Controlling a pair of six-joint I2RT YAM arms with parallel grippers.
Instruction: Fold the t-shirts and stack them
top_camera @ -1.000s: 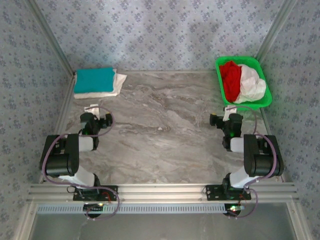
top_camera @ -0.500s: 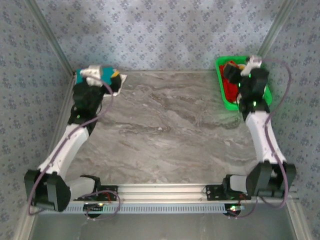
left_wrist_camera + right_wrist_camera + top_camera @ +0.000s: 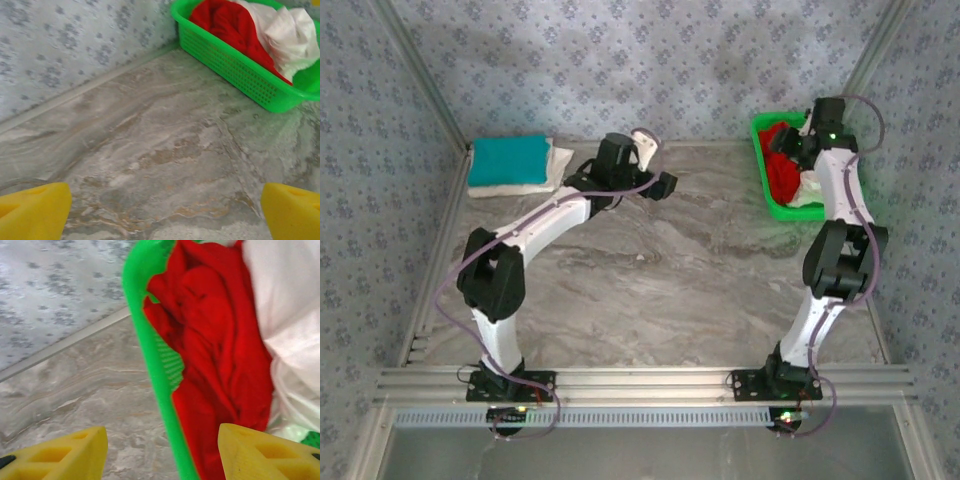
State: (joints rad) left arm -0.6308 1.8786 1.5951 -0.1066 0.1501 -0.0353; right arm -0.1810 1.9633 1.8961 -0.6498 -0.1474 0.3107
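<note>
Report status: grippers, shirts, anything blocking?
Left gripper open over bare table. Right gripper open, hovering at basket rim. Red t-shirt and white t-shirt crumpled in basket, ungrasped. Rim lies under right jaws, may snag.

The left arm [image 3: 535, 235] is stretched far forward and is bent at the elbow, so that its front part is turned toward the middle. The left gripper [image 3: 658, 165] is pointed to the right, and its yellow fingers [image 3: 32, 212] are spread wide apart with nothing held between them. The right arm [image 3: 840, 260] is lifted up tall and is stretched toward the far right corner. The right gripper [image 3: 802, 140] is tipped down, and its yellow fingers [image 3: 57, 455] are parted less widely, with nothing gripped.
</note>
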